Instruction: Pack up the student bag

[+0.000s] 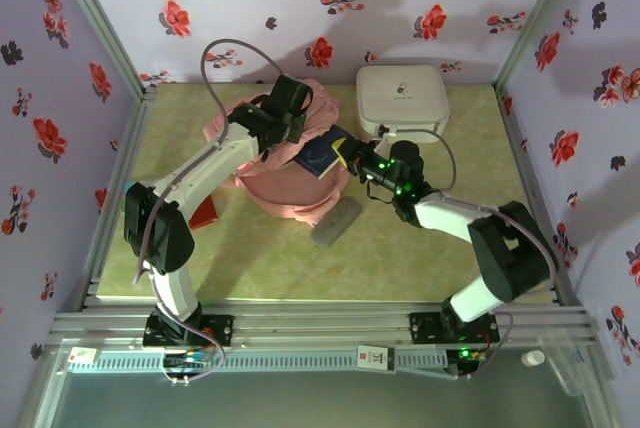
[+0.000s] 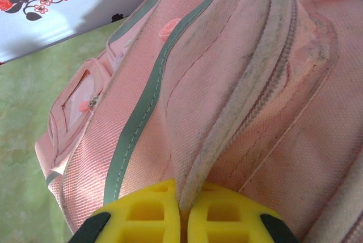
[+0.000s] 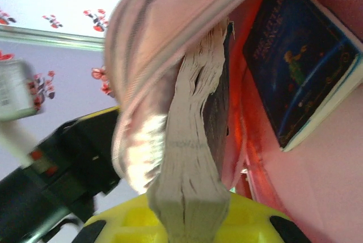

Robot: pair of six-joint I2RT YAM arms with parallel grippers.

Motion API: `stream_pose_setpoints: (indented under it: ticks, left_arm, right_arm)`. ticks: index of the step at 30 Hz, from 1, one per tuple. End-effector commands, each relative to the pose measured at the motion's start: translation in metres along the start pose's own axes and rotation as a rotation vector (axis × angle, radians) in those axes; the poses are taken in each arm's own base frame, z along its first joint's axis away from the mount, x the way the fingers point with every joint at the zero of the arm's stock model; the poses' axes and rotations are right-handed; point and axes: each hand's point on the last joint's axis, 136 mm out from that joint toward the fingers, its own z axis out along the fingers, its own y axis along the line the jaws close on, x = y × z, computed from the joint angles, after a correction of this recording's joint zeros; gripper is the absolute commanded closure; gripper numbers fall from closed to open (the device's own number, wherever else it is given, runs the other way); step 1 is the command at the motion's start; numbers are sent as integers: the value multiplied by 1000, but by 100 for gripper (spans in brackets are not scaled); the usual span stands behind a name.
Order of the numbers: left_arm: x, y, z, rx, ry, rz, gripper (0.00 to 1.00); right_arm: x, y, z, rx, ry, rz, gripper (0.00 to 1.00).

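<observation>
Yellow-fingered left gripper (image 2: 184,220) is pinched together on the pale zip-edged rim of the large soft pink fabric student bag (image 2: 215,84), with no gap between the pads. Yellow-fingered right gripper (image 3: 190,226) is clamped on a thick book (image 3: 193,141), dark cover, grey page edges, which sits spine-deep at the bag mouth under the lifted rim. The flat blue-covered picture book (image 3: 300,67) lies inside against the red lining.

The bag lies slumped on the green table (image 1: 420,238), just left of the white rounded-square hard case (image 1: 402,96) and nearer the arm bases. Its mouth opens up and toward the arm bases. The long axis looks diagonal, far-left to near-right, but the fabric is crumpled, so that is not certain.

Counts:
- 1 bag
- 2 books
- 1 white case
- 1 grey oblong soft pouch (image 1: 335,220), left of the case and well nearer
- 1 small red flat piece (image 1: 205,214), far left of the case
- 2 grippers
</observation>
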Motion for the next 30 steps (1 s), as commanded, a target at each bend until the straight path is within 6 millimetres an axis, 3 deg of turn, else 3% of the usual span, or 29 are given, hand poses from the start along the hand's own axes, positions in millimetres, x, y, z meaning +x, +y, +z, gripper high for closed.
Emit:
stream_pose_setpoints:
  ticks: [1,8,10,14,20,30]
  left_arm:
    - [-50,16,-43,13,-182,-129,100]
    - [-45,15,-40,16,-168,-130,100]
    - [-43,16,-39,18,-164,-132,100]
    - [-42,18,-39,18,-160,-144,100]
    - [-41,22,-39,30,-156,-168,100]
    - [-43,23,-36,56,-152,-198,100]
  right_arm:
    - [-10,5,16,-41,-53,1,89]
    - [-2,-74,34,232,-86,44,89]
    - [2,-86,38,296,-82,55,90]
    - [-1,-95,46,363,-105,95,90]
    - [-15,-92,57,404,-180,109,90]
    - [-23,-100,115,398,-199,135,85]
